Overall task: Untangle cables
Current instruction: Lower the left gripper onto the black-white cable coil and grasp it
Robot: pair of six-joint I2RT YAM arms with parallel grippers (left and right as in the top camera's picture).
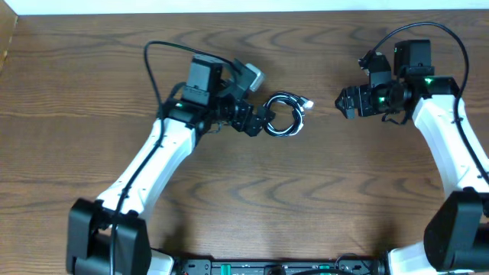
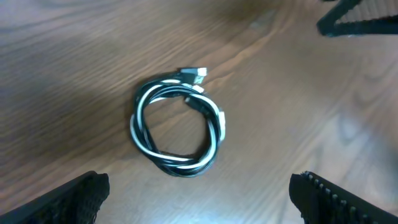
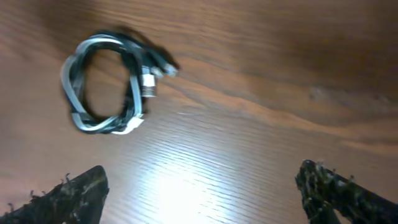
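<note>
Cables [image 1: 286, 114]: black-white coil on bench [image 1: 229, 198]. Left fingers [image 1: 265, 121] apart, well above coil; right fingers [image 1: 344, 101] apart, well off it. Advice: pin loop, draw plug [image 1: 307, 103] out slowly.

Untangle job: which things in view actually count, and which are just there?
In the job:
- coil of thin black and white cords with silver plugs, lying on the table
- left gripper, open, well above the coil
- right gripper, open, off to the coil's side

Just there:
- brown wooden table
- thick black wires fixed to the arms
</note>
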